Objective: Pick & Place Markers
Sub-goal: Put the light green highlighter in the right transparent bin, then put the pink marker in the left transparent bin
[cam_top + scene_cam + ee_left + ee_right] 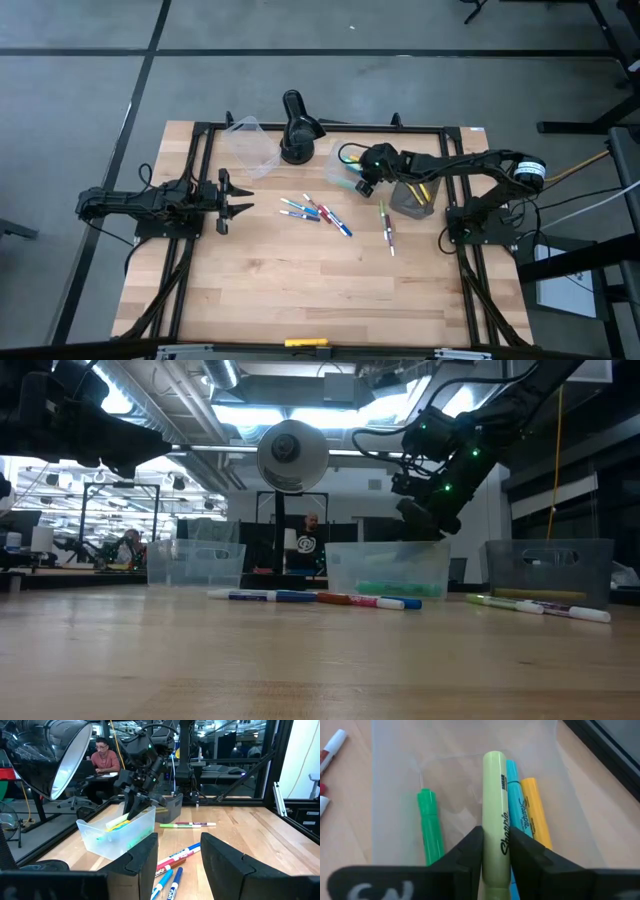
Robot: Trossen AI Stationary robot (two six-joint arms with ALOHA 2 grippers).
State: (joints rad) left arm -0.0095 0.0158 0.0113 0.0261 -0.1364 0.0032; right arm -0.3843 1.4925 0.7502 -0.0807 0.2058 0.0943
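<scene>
The right gripper (495, 851) hangs over the clear plastic tub (337, 172) near the black desk lamp (297, 127), its two fingers clamped on a pale yellow-green highlighter (494, 815) held above the tub's floor. Under it in the tub lie a green marker (430, 827), a cyan marker (514, 795) and an orange-yellow marker (536, 810). More markers (315, 211) lie loose mid-table, two more (386, 226) by the grey bin (412, 199), while the left gripper (238, 197) waits at the table's left side, fingers apart, holding nothing.
</scene>
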